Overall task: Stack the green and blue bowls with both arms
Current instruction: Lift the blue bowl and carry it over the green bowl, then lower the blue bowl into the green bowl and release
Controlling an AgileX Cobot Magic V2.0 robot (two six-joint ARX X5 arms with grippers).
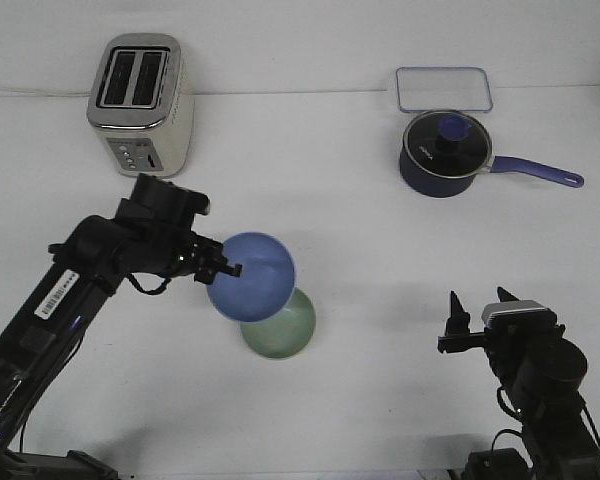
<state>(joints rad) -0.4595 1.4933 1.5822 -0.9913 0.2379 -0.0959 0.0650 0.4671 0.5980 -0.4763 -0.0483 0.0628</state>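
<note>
Left end effector (223, 265) clamped on rim of light periwinkle-blue matte bowl (252, 275), held tilted, overlapping pale sage-green matte bowl (280, 325). Best levelled, centred above green bowl, then lowered gently. Right end effector (457, 322) apart, empty, well right of green bowl.

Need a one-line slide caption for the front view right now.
Left gripper holds the blue bowl by its rim over the green bowl; right gripper waits open, apart.

Bare table (400, 260) separates the bowls (265, 300) from the saucepan (442, 155).
</note>
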